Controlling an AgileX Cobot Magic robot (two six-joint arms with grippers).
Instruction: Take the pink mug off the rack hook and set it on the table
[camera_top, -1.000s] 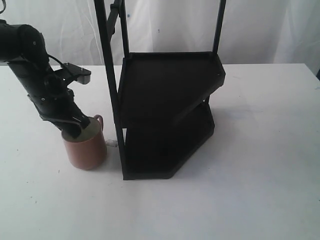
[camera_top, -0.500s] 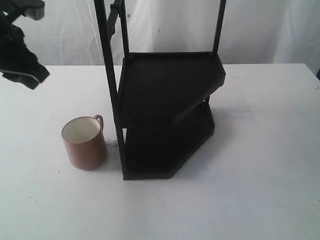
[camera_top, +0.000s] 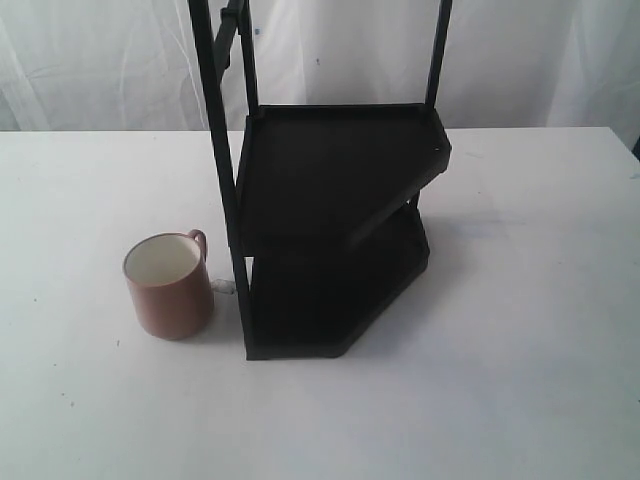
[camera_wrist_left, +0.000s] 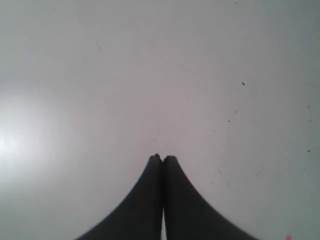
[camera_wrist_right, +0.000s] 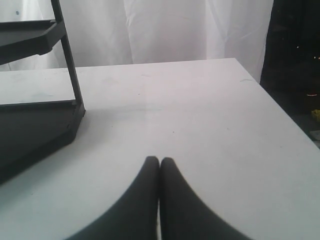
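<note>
The pink mug (camera_top: 170, 285) stands upright on the white table (camera_top: 520, 300), just left of the black rack (camera_top: 335, 215), with its handle turned toward the rack. A short black hook arm (camera_top: 228, 30) juts out near the top of the rack's left post and carries nothing. Neither arm shows in the exterior view. My left gripper (camera_wrist_left: 162, 158) is shut with nothing in it, over bare table (camera_wrist_left: 150, 75). My right gripper (camera_wrist_right: 159, 160) is also shut and empty, above the table (camera_wrist_right: 200, 100) beside the rack's base (camera_wrist_right: 35, 120).
A white curtain (camera_top: 540, 60) hangs behind the table. In the right wrist view the table's edge (camera_wrist_right: 280, 110) drops off to a dark area. A small white bit (camera_top: 224, 286) lies between mug and rack.
The left arm let go of the mug's rim, rose up and to the left, and has left the exterior view. The mug stays where it was set.
</note>
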